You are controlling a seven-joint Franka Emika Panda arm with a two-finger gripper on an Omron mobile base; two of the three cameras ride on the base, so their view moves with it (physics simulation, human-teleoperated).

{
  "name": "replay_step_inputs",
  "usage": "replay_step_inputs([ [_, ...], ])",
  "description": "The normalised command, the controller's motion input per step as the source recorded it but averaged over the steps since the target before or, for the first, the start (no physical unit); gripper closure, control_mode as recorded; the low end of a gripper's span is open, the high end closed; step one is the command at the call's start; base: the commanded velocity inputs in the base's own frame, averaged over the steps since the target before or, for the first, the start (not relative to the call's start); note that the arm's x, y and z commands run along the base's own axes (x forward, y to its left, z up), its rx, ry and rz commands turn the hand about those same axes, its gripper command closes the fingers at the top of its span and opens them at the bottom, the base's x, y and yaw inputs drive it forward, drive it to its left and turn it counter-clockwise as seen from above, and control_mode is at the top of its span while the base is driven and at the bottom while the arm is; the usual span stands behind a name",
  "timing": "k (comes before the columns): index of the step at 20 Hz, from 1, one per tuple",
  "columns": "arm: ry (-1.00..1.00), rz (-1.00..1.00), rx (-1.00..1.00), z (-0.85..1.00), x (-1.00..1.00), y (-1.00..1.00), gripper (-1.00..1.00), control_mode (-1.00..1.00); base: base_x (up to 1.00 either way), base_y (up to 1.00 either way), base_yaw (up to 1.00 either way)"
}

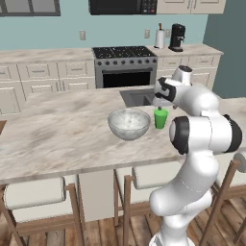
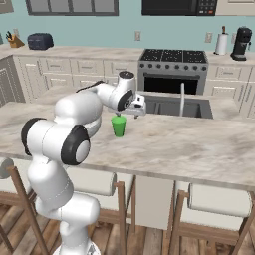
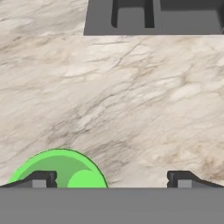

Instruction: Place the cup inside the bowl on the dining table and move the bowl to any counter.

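Observation:
The green cup (image 1: 161, 118) stands upright on the dining table (image 1: 57, 134), just right of the wide grey-white speckled bowl (image 1: 129, 123). My gripper (image 1: 160, 104) hangs open directly above the cup, pointing down, holding nothing. From the right base view the cup (image 2: 118, 126) sits under the gripper (image 2: 122, 114), and my arm hides the bowl. Looking down in the hand view, the cup's rim (image 3: 61, 168) lies beneath the left fingertip (image 3: 41, 179), off to the left of the gripper's middle (image 3: 111, 179). The counter (image 2: 74, 52) runs along the back wall.
A dark sink (image 3: 153, 17) with a faucet (image 2: 182, 98) is cut into the table just beyond the cup. Stools (image 1: 36, 194) line the near edge. A stove (image 1: 124, 65) stands behind, a toaster (image 2: 40, 41) at back left, a coffee machine (image 1: 177, 37) at back right.

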Motion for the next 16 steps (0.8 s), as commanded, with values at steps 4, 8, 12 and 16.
replay_step_inputs([
  [4,0.00,0.00,0.00,-0.12,0.06,0.00,-1.00,-1.00,0.00,0.00,0.00],
  [8,0.00,0.00,0.00,-0.13,0.05,0.00,-1.00,-1.00,0.00,0.00,0.00],
  [12,0.00,0.00,0.00,-0.12,0.06,0.00,-1.00,-1.00,0.00,0.00,0.00],
  [16,0.00,0.00,0.00,-0.11,0.06,0.00,-1.00,-1.00,0.00,0.00,0.00],
])
